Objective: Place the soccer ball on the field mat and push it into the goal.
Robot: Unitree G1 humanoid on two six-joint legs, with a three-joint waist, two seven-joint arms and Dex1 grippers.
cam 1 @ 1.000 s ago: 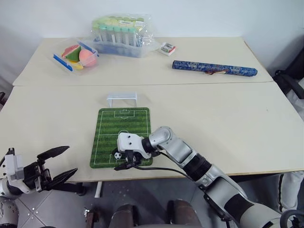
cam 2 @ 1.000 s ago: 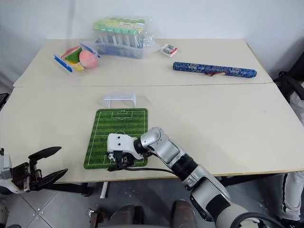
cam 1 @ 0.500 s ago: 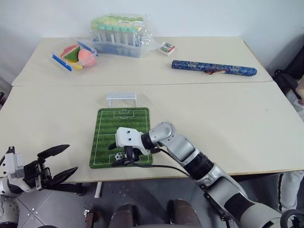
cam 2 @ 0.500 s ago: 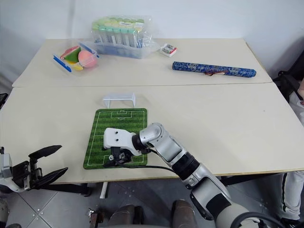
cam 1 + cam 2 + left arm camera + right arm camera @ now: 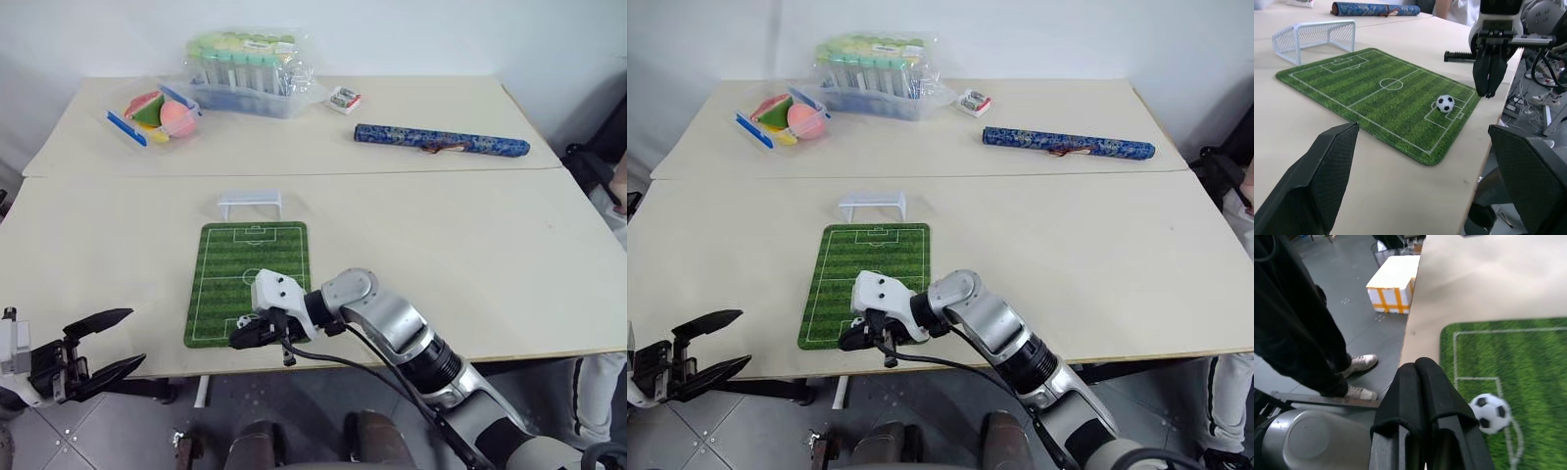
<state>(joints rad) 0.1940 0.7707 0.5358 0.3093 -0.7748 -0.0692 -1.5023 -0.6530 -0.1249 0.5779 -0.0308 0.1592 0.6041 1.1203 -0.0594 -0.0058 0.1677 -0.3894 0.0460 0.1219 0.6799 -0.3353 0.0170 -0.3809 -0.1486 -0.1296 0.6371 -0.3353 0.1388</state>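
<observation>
The tiny black-and-white soccer ball (image 5: 1445,103) rests on the green field mat (image 5: 255,264), in the penalty box at the mat's near end. My right gripper (image 5: 1488,90) is shut and holds nothing. It hovers over the mat's near edge, just short of the ball (image 5: 1490,412) and not touching it. The white goal (image 5: 250,204) stands just beyond the mat's far end, its mouth facing the mat. My left gripper (image 5: 132,338) hangs open and empty over the table's front left part, pointing toward the mat.
At the back of the table are a clear box of tubes (image 5: 250,64), a tray of toy fruit (image 5: 157,113), a small packet (image 5: 344,98) and a blue patterned roll (image 5: 441,140). A person's legs (image 5: 1298,333) and a white-and-yellow box (image 5: 1393,284) are on the floor beyond the table's edge.
My right gripper has shut and drawn back from the ball toward the mat's near edge, lifting slightly. The ball stays where it lay on the mat.
</observation>
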